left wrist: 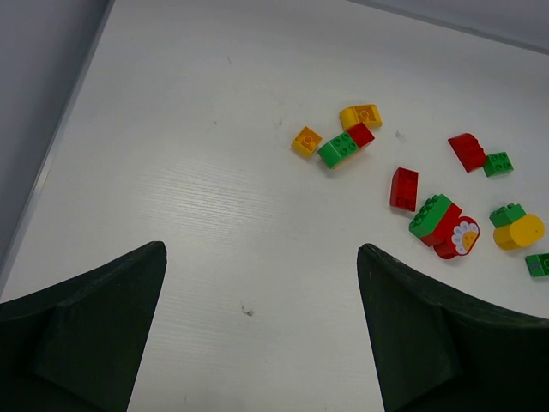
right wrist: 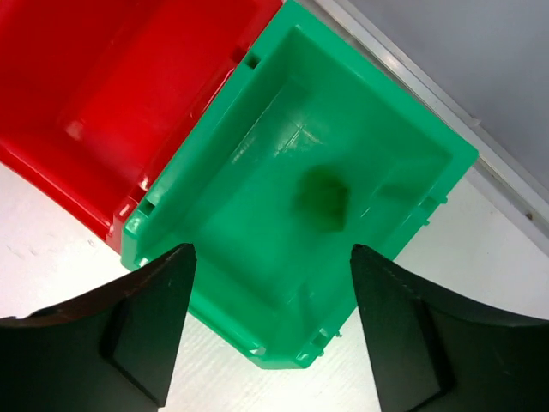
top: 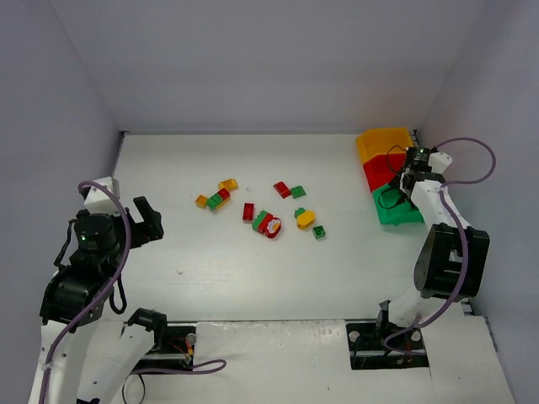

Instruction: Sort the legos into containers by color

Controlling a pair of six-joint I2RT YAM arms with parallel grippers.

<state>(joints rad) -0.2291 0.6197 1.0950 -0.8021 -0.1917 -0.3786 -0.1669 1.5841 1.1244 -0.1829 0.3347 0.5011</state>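
The right gripper [right wrist: 270, 262] hangs open over the green bin [right wrist: 386, 129] near the table's far right corner. A blurry green lego [right wrist: 324, 196] shows inside. The left gripper [left wrist: 262, 275], open and empty, is by the left edge. Other legos [top: 268, 222] lie mid-table.

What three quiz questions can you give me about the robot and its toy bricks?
1. True or false: the right gripper hangs above the green bin.
2. Which bin stands between the other two? A yellow bin, B red bin, C green bin.
3. Fill in: the left gripper is ___ (open or shut).
Key: 1 true; 2 B; 3 open.
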